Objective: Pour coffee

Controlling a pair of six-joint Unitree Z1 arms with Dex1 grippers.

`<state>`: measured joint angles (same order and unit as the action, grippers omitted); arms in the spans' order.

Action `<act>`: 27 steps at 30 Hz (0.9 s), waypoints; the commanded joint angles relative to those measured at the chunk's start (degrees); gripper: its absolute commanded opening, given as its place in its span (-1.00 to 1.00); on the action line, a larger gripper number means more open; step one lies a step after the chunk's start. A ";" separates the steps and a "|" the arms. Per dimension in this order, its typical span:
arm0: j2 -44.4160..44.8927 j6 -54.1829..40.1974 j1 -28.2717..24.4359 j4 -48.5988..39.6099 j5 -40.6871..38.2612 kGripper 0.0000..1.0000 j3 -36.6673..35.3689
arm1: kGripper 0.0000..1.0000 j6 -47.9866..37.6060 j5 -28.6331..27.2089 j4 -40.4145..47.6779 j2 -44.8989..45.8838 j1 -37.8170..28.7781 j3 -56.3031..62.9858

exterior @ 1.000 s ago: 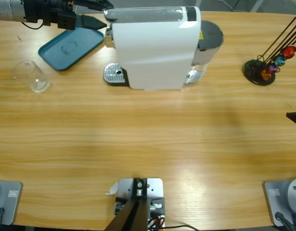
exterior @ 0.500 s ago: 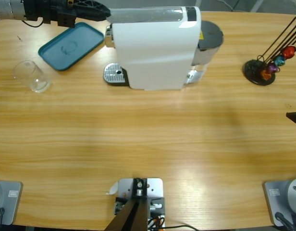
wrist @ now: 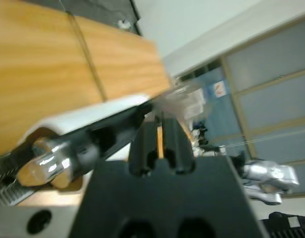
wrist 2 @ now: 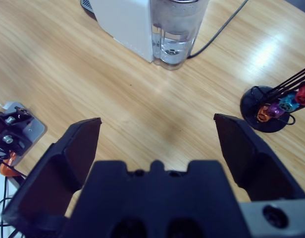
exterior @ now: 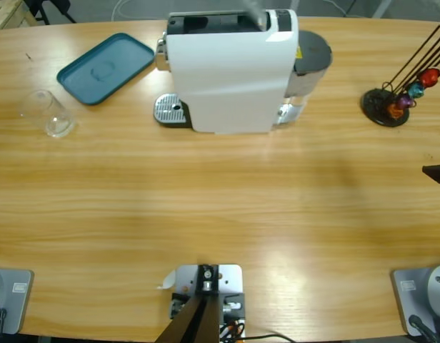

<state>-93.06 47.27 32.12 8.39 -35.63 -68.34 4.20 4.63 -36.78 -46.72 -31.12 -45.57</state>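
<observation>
One coffee machine (exterior: 231, 71), one glass (exterior: 47, 113), one tray (exterior: 106, 67), four capsules (exterior: 413, 91).

The left pincer (wrist: 161, 144) had its two black jaws nearly together, a thin gap between them. Just past them ran the coffee machine's (wrist: 83, 144) dark top with a shiny lever. The wooden counter (wrist: 53, 64) filled the upper left.

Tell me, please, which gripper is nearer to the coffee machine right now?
Left. The left gripper is right at the coffee machine, close over its top. The right gripper hangs well back over the table, near the capsule stand.
</observation>
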 commanded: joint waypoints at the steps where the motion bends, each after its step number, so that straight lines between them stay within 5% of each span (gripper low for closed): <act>1: 2.28 0.75 3.03 1.25 -0.34 -1.00 -3.01 | 1.00 -1.35 -2.62 0.40 -1.97 -0.61 1.02; 2: 2.41 -1.31 3.30 1.23 -0.04 -0.99 -2.94 | 1.00 -2.25 -4.01 0.43 -1.71 -0.61 1.08; 3: 2.72 -6.00 3.61 0.54 0.58 -0.05 -2.32 | 1.00 -4.01 -7.00 0.82 -1.09 -0.61 1.32; 4: 3.46 -11.85 3.72 0.03 1.63 0.62 -0.90 | 1.00 -6.05 -11.64 1.91 -0.14 -0.59 2.03; 5: 4.85 -18.57 3.80 -0.67 3.60 0.81 1.30 | 1.00 -7.54 -15.58 3.45 0.61 -0.31 2.83; 10: 13.69 -55.71 9.17 -14.10 25.40 0.99 10.51 | 0.99 -10.25 -18.64 10.98 -3.08 5.58 6.93; 12: 15.99 -62.35 10.15 -15.96 29.74 1.00 15.24 | 0.96 -10.53 -18.34 14.00 -5.61 8.81 8.18; 17: 22.85 -65.43 10.13 -16.16 33.13 1.00 23.97 | 0.82 -10.35 -15.17 26.53 -14.79 17.74 12.41; 21: 26.24 -64.67 10.13 -16.61 36.65 1.00 29.12 | 0.51 -10.35 -12.17 37.70 -22.68 22.51 14.98; 24: 26.79 -64.67 10.13 -17.18 37.54 1.00 29.23 | 0.20 -10.09 -10.66 43.06 -26.83 24.95 16.42; 27: 25.73 -64.36 10.15 -17.18 38.09 1.00 28.26 | 0.18 -10.53 -10.25 50.28 -28.43 25.37 20.52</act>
<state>-68.21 -17.16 41.77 -7.77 0.55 -41.49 -5.56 -7.74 2.19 -67.63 -8.37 -31.79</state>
